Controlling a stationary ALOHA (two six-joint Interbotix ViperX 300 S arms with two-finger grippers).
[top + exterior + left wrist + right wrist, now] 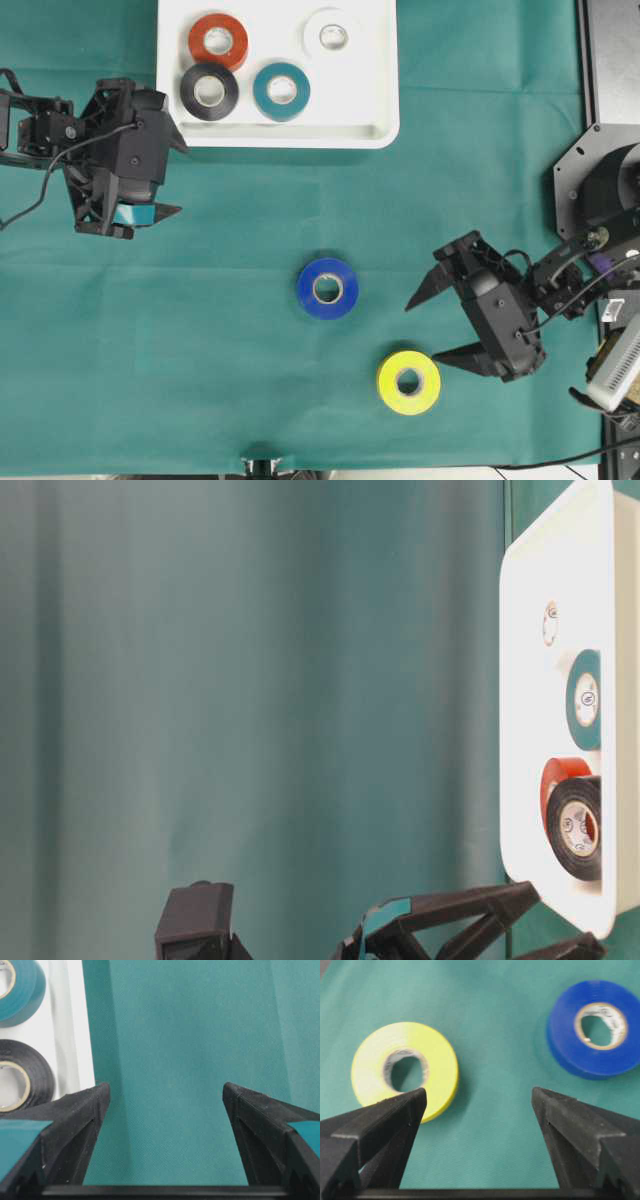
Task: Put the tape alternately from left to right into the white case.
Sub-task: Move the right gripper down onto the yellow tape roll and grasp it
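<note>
The white case (290, 137) lies at the top middle and holds a red-orange roll (218, 41), a black roll (210, 91), a teal roll (281, 91) and a white roll (331, 36). A blue roll (328, 288) and a yellow roll (408, 382) lie flat on the green cloth. My left gripper (181, 180) is open and empty just left of the case's near left corner; its wrist view shows the black roll (22, 1080) and the teal roll (20, 990) inside the rim (75, 1035). My right gripper (424, 331) is open and empty. It points between the yellow roll (440, 1065) and the blue roll (565, 1045).
A grey metal plate (610, 60) and the right arm's base (600, 190) line the right edge. A small white device (620, 365) sits at the far right. The cloth ends at the table's front edge (330, 470).
</note>
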